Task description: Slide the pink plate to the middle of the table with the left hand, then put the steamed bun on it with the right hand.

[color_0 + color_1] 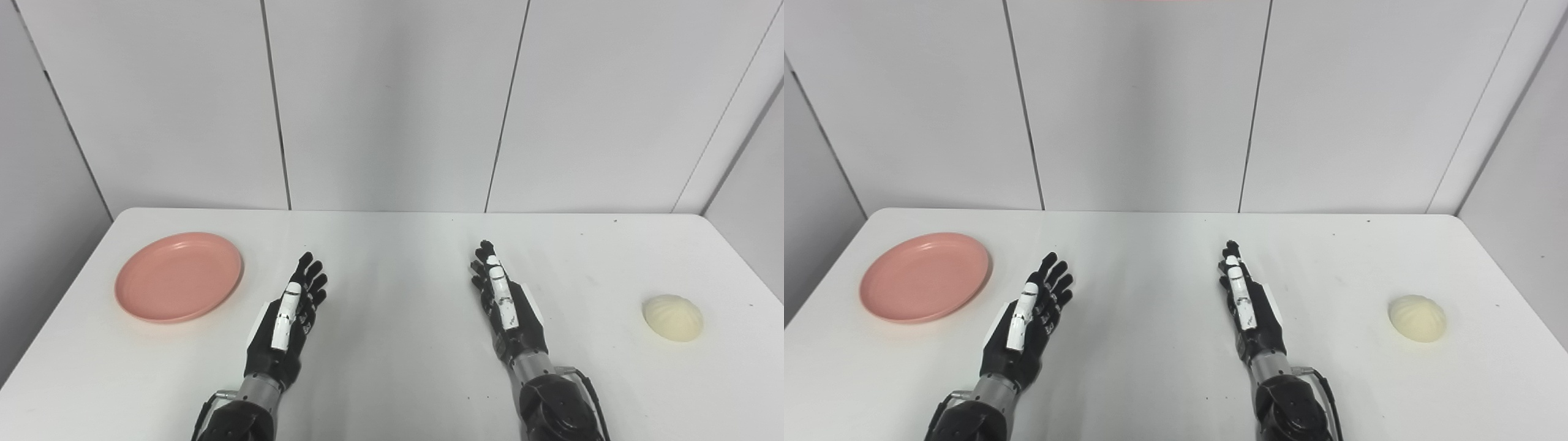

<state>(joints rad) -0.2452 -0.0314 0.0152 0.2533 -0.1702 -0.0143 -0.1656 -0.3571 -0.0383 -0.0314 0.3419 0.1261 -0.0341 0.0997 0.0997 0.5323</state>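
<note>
The left robot hand [288,318] and the right robot hand [505,303] both hover over the desk [392,380], fingers stretched out and apart, holding nothing. The pink plate [179,275] lies near the left robot hand, off to its left. It looks stiff, light and slick, so pushing at its rim should slide it. The steamed bun [672,317], probably soft and easily dented, sits well apart to the right; cup it gently around the sides.
</note>
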